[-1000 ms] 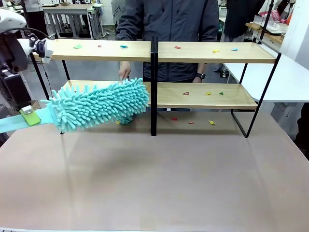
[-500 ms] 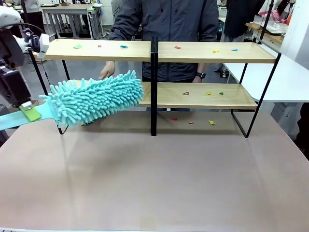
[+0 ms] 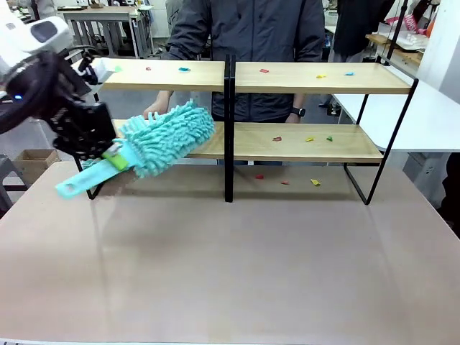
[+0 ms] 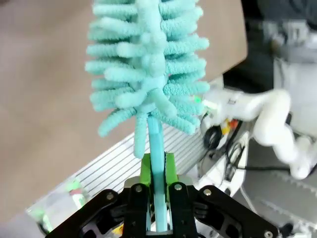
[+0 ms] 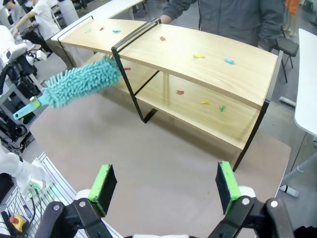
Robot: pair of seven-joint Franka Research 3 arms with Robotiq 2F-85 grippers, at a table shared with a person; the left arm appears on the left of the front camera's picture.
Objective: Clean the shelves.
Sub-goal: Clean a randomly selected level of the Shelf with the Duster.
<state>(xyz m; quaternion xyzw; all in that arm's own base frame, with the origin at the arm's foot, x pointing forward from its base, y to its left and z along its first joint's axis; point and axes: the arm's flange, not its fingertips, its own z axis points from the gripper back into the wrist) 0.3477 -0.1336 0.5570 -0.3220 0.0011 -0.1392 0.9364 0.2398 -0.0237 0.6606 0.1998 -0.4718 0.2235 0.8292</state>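
Note:
The shelves (image 3: pixel 309 79) stand across the far side of the table, two wooden boards on a black frame; they also show in the right wrist view (image 5: pixel 198 64). Small coloured scraps (image 3: pixel 309 139) lie on both boards. My left gripper (image 3: pixel 113 157) is shut on the handle of a teal fluffy duster (image 3: pixel 169 135), whose head lies tilted over the left half of the lower board. In the left wrist view the green pads (image 4: pixel 144 171) clamp the thin handle, with the duster head (image 4: pixel 148 64) beyond. My right gripper (image 5: pixel 165 183) hangs open above the table, holding nothing.
A person stands behind the shelves with one hand (image 3: pixel 154 111) near the duster's head at the lower board. A few scraps (image 3: pixel 315 182) lie on the tabletop (image 3: pixel 230 266) under the right half. A white table (image 3: pixel 431 115) stands at the right.
My left arm has swung in from the left and the duster now tilts more steeply, handle down-left. The person's hand has slid left along the lower board.

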